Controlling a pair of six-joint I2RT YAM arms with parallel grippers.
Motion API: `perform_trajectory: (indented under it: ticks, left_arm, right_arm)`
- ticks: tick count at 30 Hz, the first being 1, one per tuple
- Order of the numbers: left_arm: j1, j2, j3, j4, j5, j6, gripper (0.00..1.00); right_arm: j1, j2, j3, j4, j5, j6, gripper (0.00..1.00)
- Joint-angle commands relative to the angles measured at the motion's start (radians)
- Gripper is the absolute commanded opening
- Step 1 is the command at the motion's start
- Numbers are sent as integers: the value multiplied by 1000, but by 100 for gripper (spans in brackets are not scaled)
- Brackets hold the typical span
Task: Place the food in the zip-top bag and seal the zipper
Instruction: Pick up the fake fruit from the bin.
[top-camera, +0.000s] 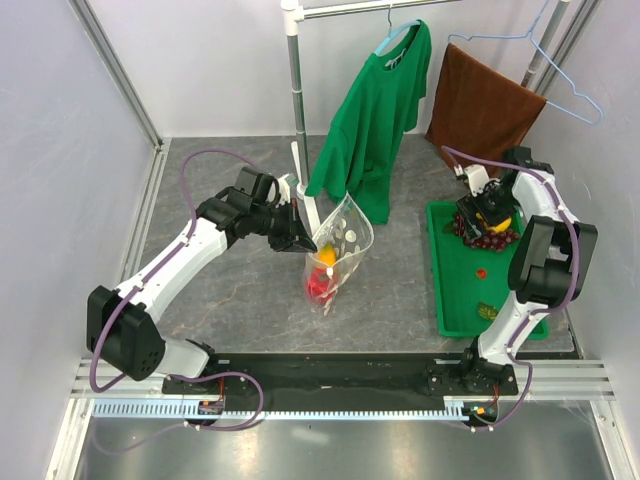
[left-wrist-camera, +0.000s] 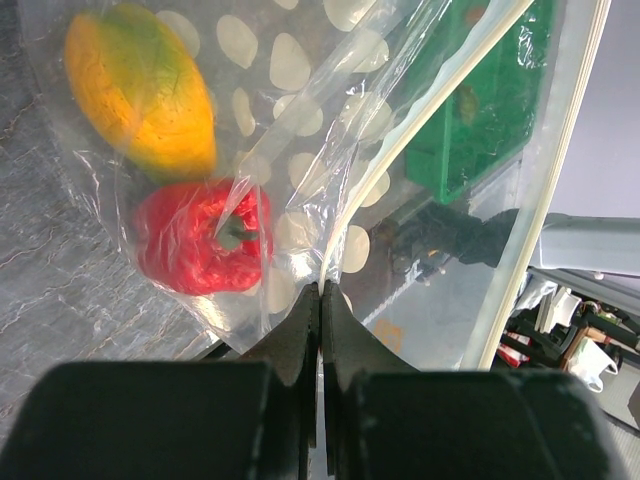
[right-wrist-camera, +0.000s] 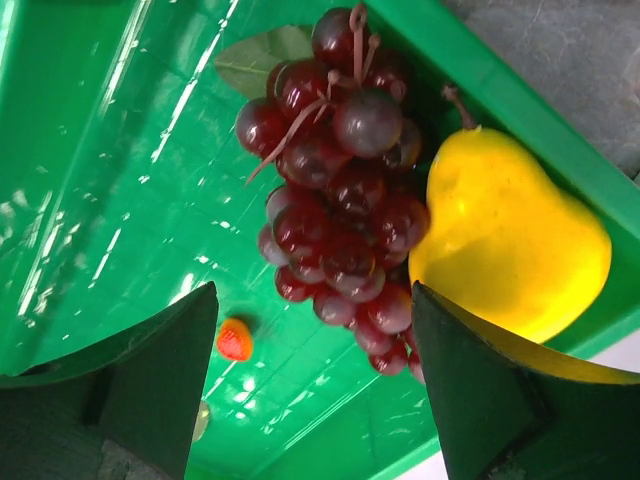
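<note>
Food, in two places.

1. Mango (left-wrist-camera: 140, 90) and pepper (left-wrist-camera: 200, 235): both inside the bag (top-camera: 350, 228), low in it and close together. In the top view the mango lies at 12 o'clock of the pepper.
2. Bag: clear, white-dotted, at the centre of the grey table (top-camera: 230, 300). It hangs from the left gripper (left-wrist-camera: 320, 295), which is at its 9 o'clock.
3. Left gripper: clenched on the bag's edge film, right where the zipper (left-wrist-camera: 443, 92) ends.
4. Zipper: pale strip running away from the fingertips. I cannot tell whether it is pressed shut along its length.
5. Tray (top-camera: 455, 300): green, at 3 o'clock of the bag and well apart from it. A small strawberry (right-wrist-camera: 233, 340) lies on its floor.
6. Grapes (right-wrist-camera: 340, 200): on the tray toward its far end, touching a yellow pear (right-wrist-camera: 500, 240) by the rim. A leaf (right-wrist-camera: 265, 55) lies at the stem end.
7. Right gripper (right-wrist-camera: 312, 300): released, over the grapes and holding nothing. Its jaws are spread with one finger on each side of the bunch's tip. The pear-side finger is just beside the berries, and the other stands apart.
8. Shirt (top-camera: 375, 120): green, hanging at 12 o'clock beside a white pole (top-camera: 296, 90).
9. Towel (top-camera: 480, 105): brown, hanging at 1 o'clock, with a blue hanger (top-camera: 565, 85) beside it.
</note>
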Motion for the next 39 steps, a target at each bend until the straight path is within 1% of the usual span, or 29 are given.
perform_trajectory:
  ticks: [1,9,13,15,17,20,21,22,23,25,26,28,29,31,32,35,39]
  left_arm:
    - [6,-7,16,22,17,28,2]
    - [6,6,21,22,20,25,2]
    - [6,4,18,22,21,25,2]
    - [6,4,18,22,21,28,2]
    - [6,6,18,22,21,28,2]
    - [6,13,20,22,24,27,2]
    - [8,15,21,20,23,27,2]
    - [8,15,23,22,23,27,2]
    - [8,15,24,22,21,28,2]
    - [9,16,24,22,17,30,2]
    - [9,15,24,22,17,28,2]
    - [11,13,20,22,17,28,2]
    - [13,13,18,20,17,27,2]
    - [16,12,15,20,17,28,2]
    - [16,12,15,19,17,28,2]
    - [19,12,18,17,18,30,2]
    - [20,15,21,15,20,30,2]
  right_arm:
    - [20,6,-44,91,46,-37,85]
    - [36,43,-127,156,57,-38,86]
    - [42,32,-176,122,2,-57,85]
    - [50,17,-213,104,-40,-63,83]
    - [62,-5,-233,97,-49,-68,82]
    - [65,-11,-261,114,-54,-58,73]
    - [65,-9,-268,119,-48,-55,67]
    - [65,-11,-275,134,-43,-49,64]
    - [65,-12,-281,142,-41,-46,57]
    - [65,-28,-302,159,-38,-38,51]
    - [65,-37,-308,160,-38,-37,43]
    - [65,-73,-325,163,-52,-35,34]
    - [63,-89,-328,162,-58,-32,26]
    - [63,-136,-318,134,-83,-23,18]
    - [63,-152,-290,118,-115,-20,12]
    - [60,-208,-218,44,-187,6,2]
    - [59,-287,-146,-79,-259,27,0]
